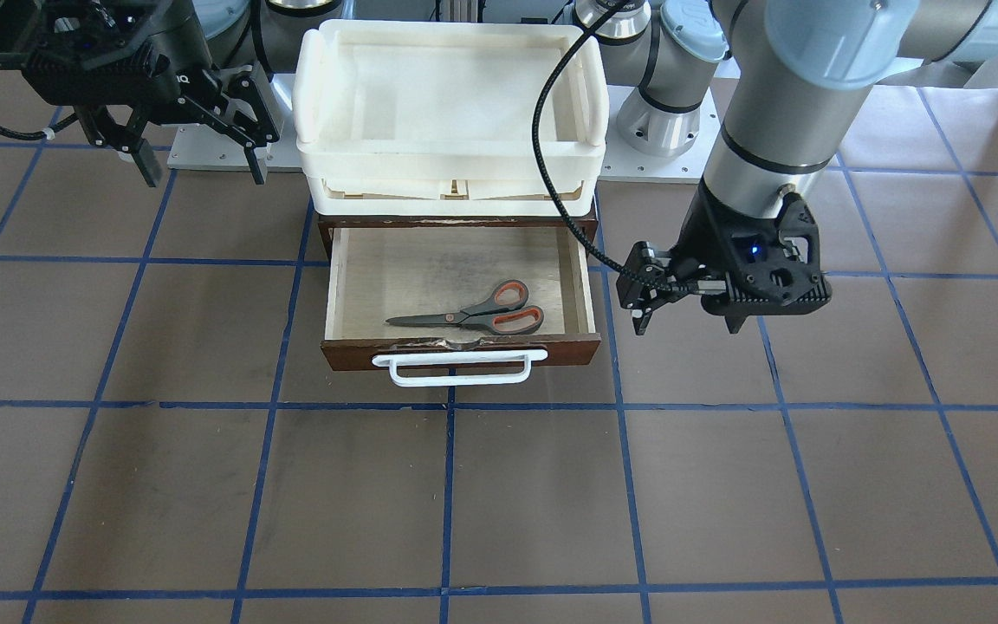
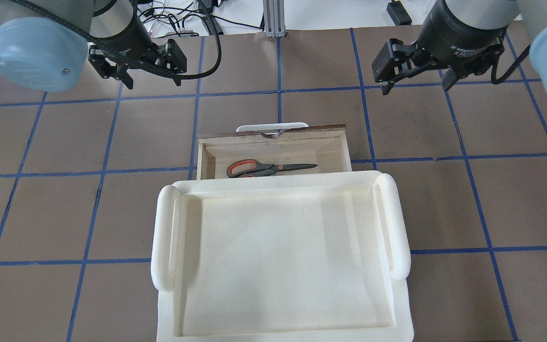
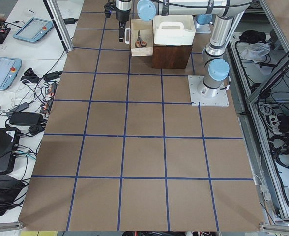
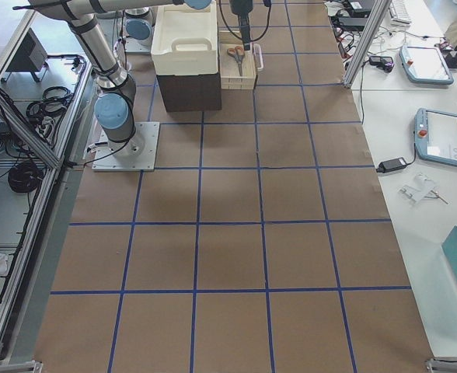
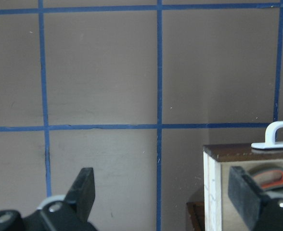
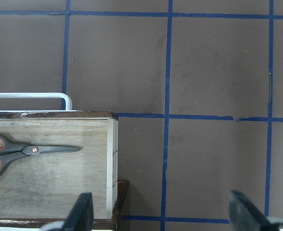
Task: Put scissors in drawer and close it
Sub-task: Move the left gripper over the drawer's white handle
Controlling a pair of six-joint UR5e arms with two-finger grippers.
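The table (image 1: 204,485) is covered in brown sheet marked off by a blue tape grid. The left arm (image 1: 776,113) reaches over it on the drawer's left; the right arm (image 2: 473,14) stands over the far side, on the drawer's right. A cream-white tray (image 2: 164,237) sits on top of a dark brown cabinet (image 3: 171,56) and covers its whole top. The drawer (image 1: 568,350) stands pulled out of the cabinet's front, open, with its pale plywood floor exposed. The left gripper (image 2: 153,85) hovers over bare table just beside the drawer's left side wall, fingers spread wide and nothing held; its wrist view shows one finger (image 5: 245,190) in line with the drawer's front corner, apart from it. The right gripper (image 2: 416,90) hangs above the table well apart from the drawer on its right, likewise spread wide and empty; both of its fingertips show at the bottom edge of its wrist view, the left one against the drawer, the other against bare table. The scissors (image 1: 473,314) lie flat on the drawer floor, close behind the front panel, blades together and pointing to the robot's right, orange-lined loops to its left. The white bar handle (image 1: 457,378) projects from the drawer front, untouched by either gripper.
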